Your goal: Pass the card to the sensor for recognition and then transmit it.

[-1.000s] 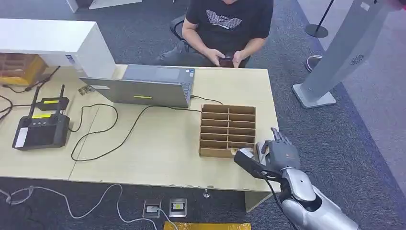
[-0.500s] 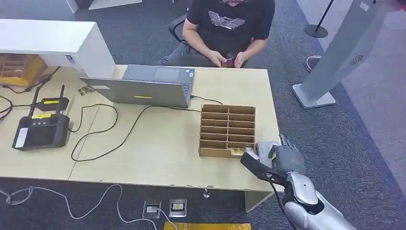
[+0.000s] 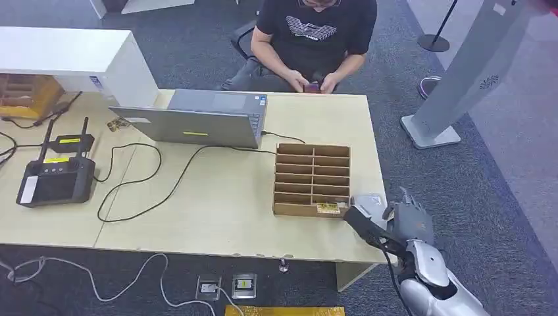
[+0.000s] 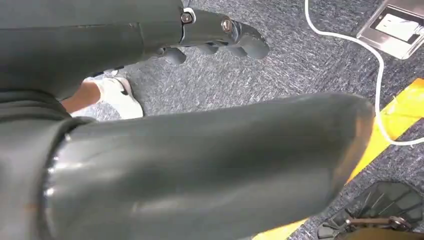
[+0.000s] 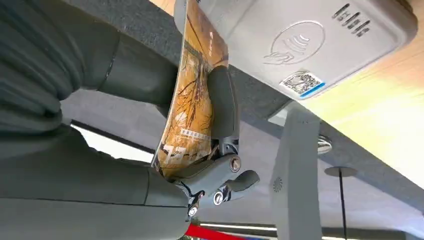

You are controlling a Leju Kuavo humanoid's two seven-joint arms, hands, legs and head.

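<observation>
A card [image 5: 192, 100] printed in yellow and brown is pinched between the thumb and fingers of my right hand [image 5: 100, 190]. It stands edge-on against the corner of the white sensor [image 5: 310, 45], which carries a contactless mark. In the head view my right hand [image 3: 403, 224] is at the table's right front corner, just beside the sensor [image 3: 370, 201]. The wooden card organizer [image 3: 312, 179] sits left of the sensor, with another card [image 3: 327, 208] in its front row. My left hand [image 4: 175, 150] hangs over the carpet, holding nothing, fingers apart.
A laptop [image 3: 197, 122], a black controller [image 3: 56, 181] and loose cables [image 3: 131, 191] lie on the table's left and middle. A person [image 3: 309, 39] sits at the far side holding a phone. A grey kiosk stand [image 3: 460, 79] is to the right. Floor sockets [image 3: 227, 285] lie below the front edge.
My right hand has drawn away from the organizer's front row, moving right and toward the table's near corner, beside the sensor, with the card in it.
</observation>
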